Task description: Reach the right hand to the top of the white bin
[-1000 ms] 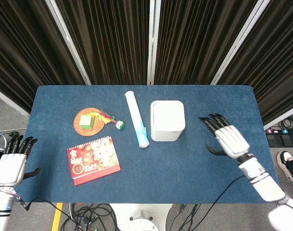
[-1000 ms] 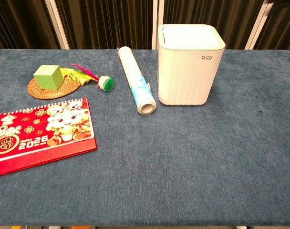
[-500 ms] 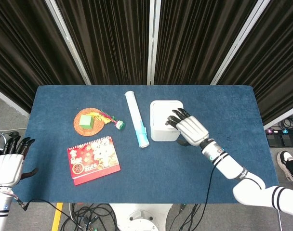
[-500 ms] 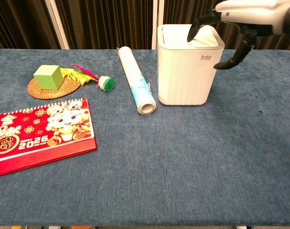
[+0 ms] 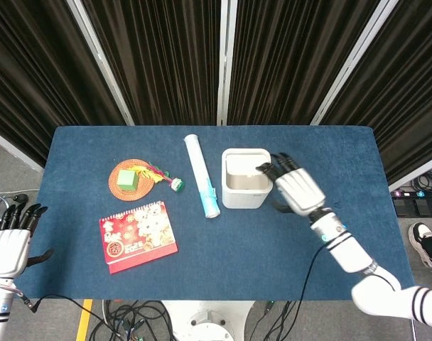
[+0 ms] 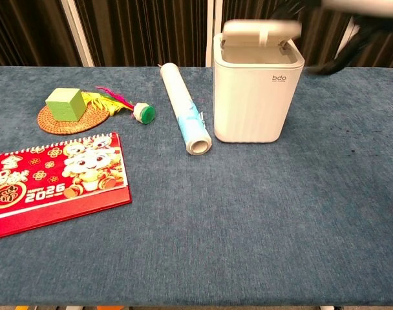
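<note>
The white bin (image 5: 244, 201) stands a little right of the table's middle, and its lid (image 6: 261, 31) is tipped up, so the hollow inside shows from above. My right hand (image 5: 298, 190) hovers at the bin's right side with spread fingers, its fingertips (image 5: 276, 168) over the right rim, holding nothing. In the chest view this hand (image 6: 359, 8) is a blur at the top right, just right of the raised lid. Off the table's near left corner, my left hand (image 5: 8, 245) stays open and empty.
A paper roll (image 5: 202, 176) lies just left of the bin. Farther left are a woven coaster with a green cube (image 5: 128, 179), a feathered shuttlecock (image 5: 166, 177) and a red calendar (image 5: 138, 236). Dark curtains hang behind the table.
My right hand swung in from the right, touched the bin's top, then drew back to its right rim. The lid has popped up. The left hand barely moved.
</note>
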Available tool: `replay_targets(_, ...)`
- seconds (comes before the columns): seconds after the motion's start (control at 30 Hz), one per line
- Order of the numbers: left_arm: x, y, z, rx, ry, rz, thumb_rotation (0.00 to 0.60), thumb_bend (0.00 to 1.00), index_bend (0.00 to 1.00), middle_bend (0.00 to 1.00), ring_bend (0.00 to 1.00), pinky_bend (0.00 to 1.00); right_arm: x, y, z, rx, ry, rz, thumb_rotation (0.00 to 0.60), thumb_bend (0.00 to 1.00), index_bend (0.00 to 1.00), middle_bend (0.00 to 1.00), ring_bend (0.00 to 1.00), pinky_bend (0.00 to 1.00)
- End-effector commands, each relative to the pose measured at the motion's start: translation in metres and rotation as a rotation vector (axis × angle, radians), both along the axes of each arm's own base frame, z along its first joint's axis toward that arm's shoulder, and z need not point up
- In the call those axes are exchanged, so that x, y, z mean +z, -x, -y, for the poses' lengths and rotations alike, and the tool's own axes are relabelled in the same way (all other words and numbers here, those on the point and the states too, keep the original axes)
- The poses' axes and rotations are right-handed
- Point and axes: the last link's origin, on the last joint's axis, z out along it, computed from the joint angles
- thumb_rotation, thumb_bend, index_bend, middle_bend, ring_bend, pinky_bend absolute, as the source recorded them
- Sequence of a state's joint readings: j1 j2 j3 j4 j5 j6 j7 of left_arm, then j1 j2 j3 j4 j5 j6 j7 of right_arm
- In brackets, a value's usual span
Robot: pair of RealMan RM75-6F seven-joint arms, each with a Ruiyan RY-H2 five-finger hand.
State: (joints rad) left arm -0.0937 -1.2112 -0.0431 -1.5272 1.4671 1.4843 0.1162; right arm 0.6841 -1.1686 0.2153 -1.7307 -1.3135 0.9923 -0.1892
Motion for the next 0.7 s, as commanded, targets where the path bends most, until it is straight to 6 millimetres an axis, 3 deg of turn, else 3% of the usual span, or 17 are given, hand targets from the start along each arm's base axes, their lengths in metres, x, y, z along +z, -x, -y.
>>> replay_targets(0.03,0.001,0.000,0.000,-0.003,-0.003,0.001,0.600,0.00,0.15,0.11,0.02,0.02,0.033,0.030,-0.022,-0.069,0.080,0.028,0.600,0.21,0.03,0.10,0.00,0.00)
replay_targets(0.3,-0.001,-0.005,-0.001,-0.024,-0.001,0.005,0.600,0.00,0.15,0.11,0.02,0.02,0.053,0.102,-0.088,-0.214,0.156,0.069,0.600,0.21,0.00,0.04,0.00,0.00)
replay_targets(0.47,-0.002,-0.009,-0.003,-0.040,0.004,0.003,0.600,0.00,0.15,0.11,0.02,0.02,0.061,0.124,-0.131,-0.246,0.201,0.136,0.600,0.21,0.00,0.03,0.00,0.00)
replay_targets(0.7,-0.005,-0.011,-0.003,-0.041,0.006,0.007,0.600,0.00,0.15,0.11,0.02,0.02,0.062,0.139,-0.160,-0.288,0.221,0.153,0.600,0.21,0.00,0.03,0.00,0.00)
